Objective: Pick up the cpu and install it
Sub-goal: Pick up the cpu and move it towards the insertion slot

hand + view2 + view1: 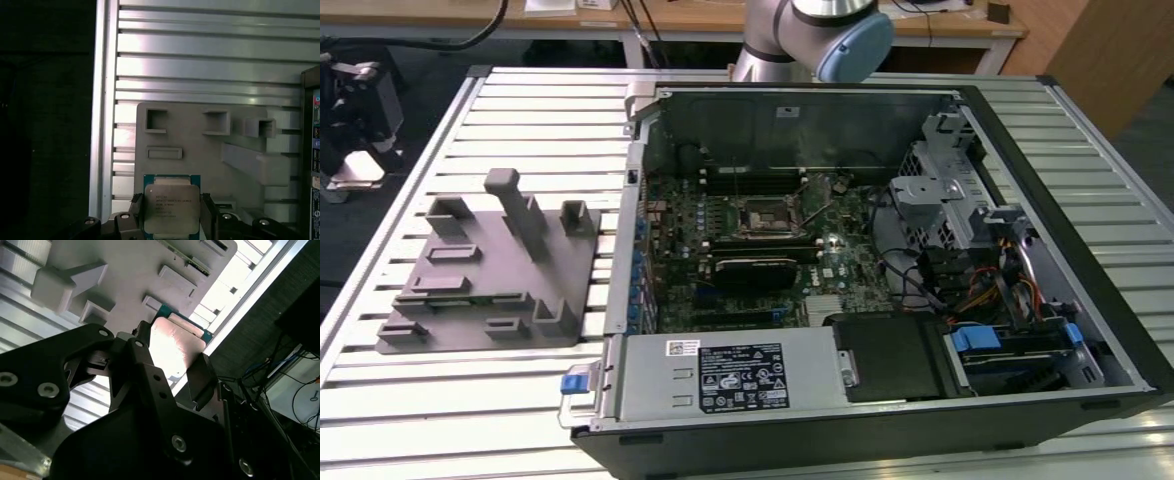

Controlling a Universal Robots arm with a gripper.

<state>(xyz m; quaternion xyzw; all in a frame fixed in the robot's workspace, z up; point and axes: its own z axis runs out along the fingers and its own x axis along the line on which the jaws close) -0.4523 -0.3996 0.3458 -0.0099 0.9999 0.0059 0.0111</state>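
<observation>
1. First wrist view showed the cpu with its silvery-white top facing the camera and a thin green rim around it, sitting between the two black fingers of the gripper.
2. The jaws were closed down to the width of the chip, with one finger against each of two opposite edges. They gripped the cpu and nothing else.
3. Behind the chip lay the grey fixture block with its rectangular pockets, resting on the slatted metal table. The cpu looked large against those pockets and appeared to be raised above the block, not seated in it.
4. In the second wrist view the cpu was again clamped in the gripper. A dark finger pressed on one side, and the fixture block was beyond it.
5. In the exterior view the fixture block sat on the table, at the exterior view's left of the open computer case.
6. Inside the case lay the motherboard, with the black socket frame near its middle.
7. A segment of the robot arm stood behind the far wall of the case.
</observation>
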